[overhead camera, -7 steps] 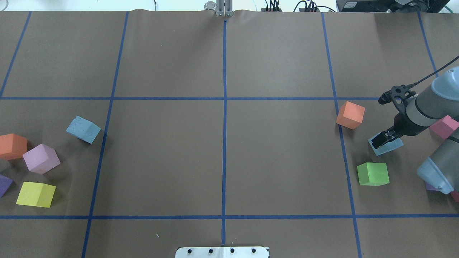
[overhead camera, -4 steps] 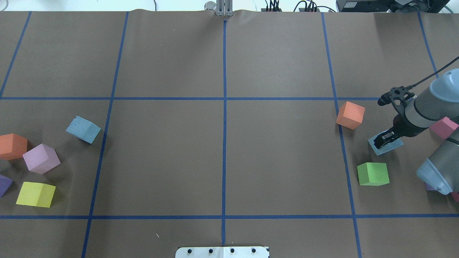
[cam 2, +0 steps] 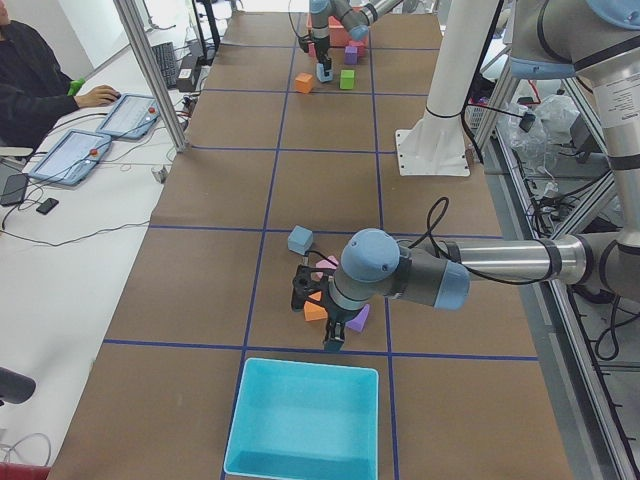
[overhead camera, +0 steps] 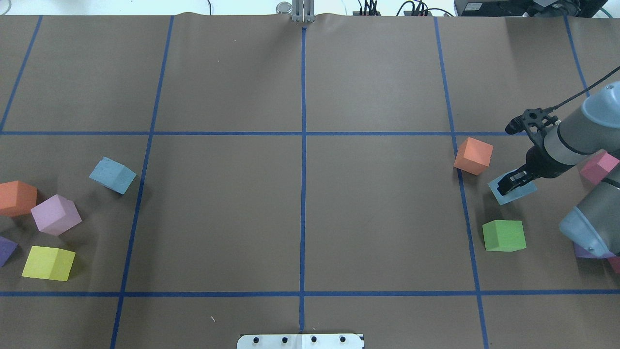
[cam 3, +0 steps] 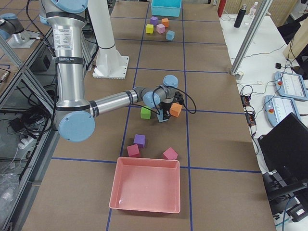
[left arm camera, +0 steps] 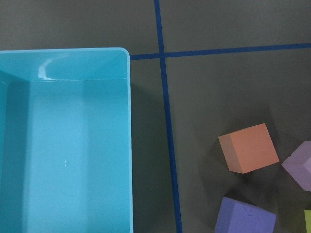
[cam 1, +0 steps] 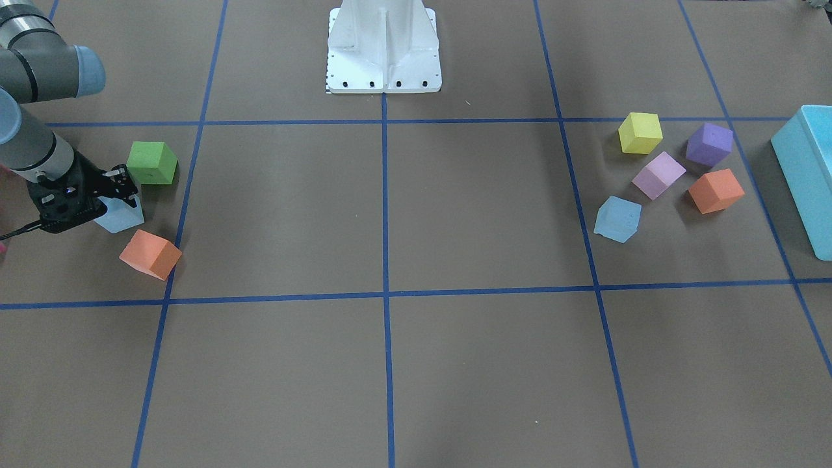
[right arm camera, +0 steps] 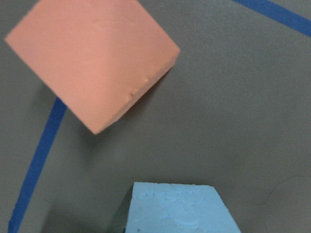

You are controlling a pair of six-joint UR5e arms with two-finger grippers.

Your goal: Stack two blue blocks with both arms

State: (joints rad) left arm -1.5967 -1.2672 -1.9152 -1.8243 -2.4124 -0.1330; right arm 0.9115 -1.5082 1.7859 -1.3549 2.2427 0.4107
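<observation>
We see the right gripper (overhead camera: pixel 511 183) low over the right side of the table (overhead camera: pixel 218 218), its two black fingers pressed against opposite sides of the first blue block (overhead camera: pixel 503 195), pinching it near the top. From the front-facing view the same gripper (cam 1: pixel 125 185) straddles the block (cam 1: pixel 120 218), and the block looks tipped a little; we cannot say for sure whether its underside is touching the brown paper or just clear of it. The right wrist view shows the block's top face (right arm camera: pixel 180 211) at the bottom edge and an orange cube at the upper left. This block sits between an orange cube (overhead camera: pixel 473 155), just beyond it and apart, and a green cube (overhead camera: pixel 504 235) on the nearer side, also apart. The second blue block (overhead camera: pixel 112 175) lies well apart, on the left side of the table, alone beside a blue tape line and near a cluster of other cubes: a second orange cube (overhead camera: pixel 17 198), a lilac cube (overhead camera: pixel 55 214), a yellow cube (overhead camera: pixel 48 262) and a purple cube (overhead camera: pixel 6 249). The left gripper (cam 2: pixel 334 338) shows only in the side view, hanging above that cluster close to the turquoise bin (cam 2: pixel 300 420); we cannot tell whether its fingers are spread or pressed together. Its wrist camera looks down on the bin's rim (left arm camera: pixel 130 145).
</observation>
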